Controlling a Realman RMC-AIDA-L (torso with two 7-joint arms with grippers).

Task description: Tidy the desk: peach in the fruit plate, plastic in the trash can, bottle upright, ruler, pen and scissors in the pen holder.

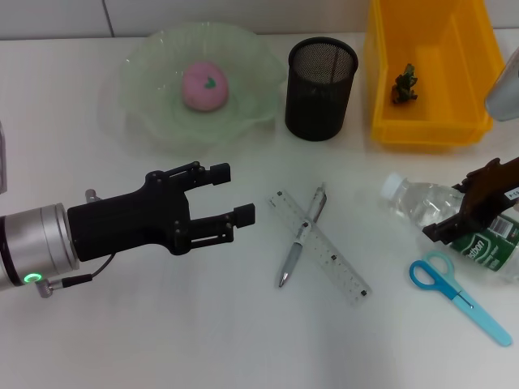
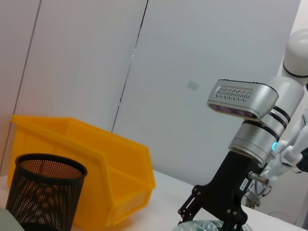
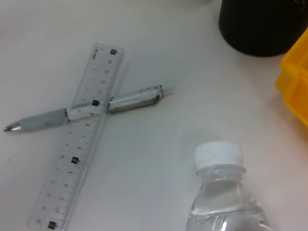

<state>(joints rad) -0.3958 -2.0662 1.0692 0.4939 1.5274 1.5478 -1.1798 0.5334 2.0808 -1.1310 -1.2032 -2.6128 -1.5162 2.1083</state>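
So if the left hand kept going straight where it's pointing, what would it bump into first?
Probably the pen, which lies crossed under the ruler. The open left hand points right toward them, though its height above the desk is unclear.

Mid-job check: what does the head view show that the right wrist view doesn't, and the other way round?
Only the head view shows the peach in the fruit plate, the scissors beside the lying bottle, the dark scrap inside the yellow bin, the open left gripper hovering over the table, and the right gripper down at the bottle.

Only the right wrist view shows the ruler's printed scale close up.

Both show the pen crossed under the ruler, the capped bottle, the pen holder and the yellow bin.
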